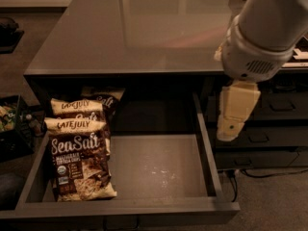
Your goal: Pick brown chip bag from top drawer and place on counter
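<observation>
Brown chip bag [82, 165] is judged light and crinkly, best pinched at top band; end effector [231, 124] right of top drawer [159, 167], state unclear.

The room is dim and warm-toned; pale streaks of light glint on the glossy grey worktop [144, 32]. Dull grey-brown carpet [43, 52] covers the floor. At the left a black crate [10, 129] sits on it with oddments inside, and farther back lies a dark object [9, 27] I can't make out. To the right stand narrower grey drawers [279, 129] with handles, a black cable [274, 173] trailing on the floor below. The gripper [230, 126] hangs in front of those drawers.
</observation>
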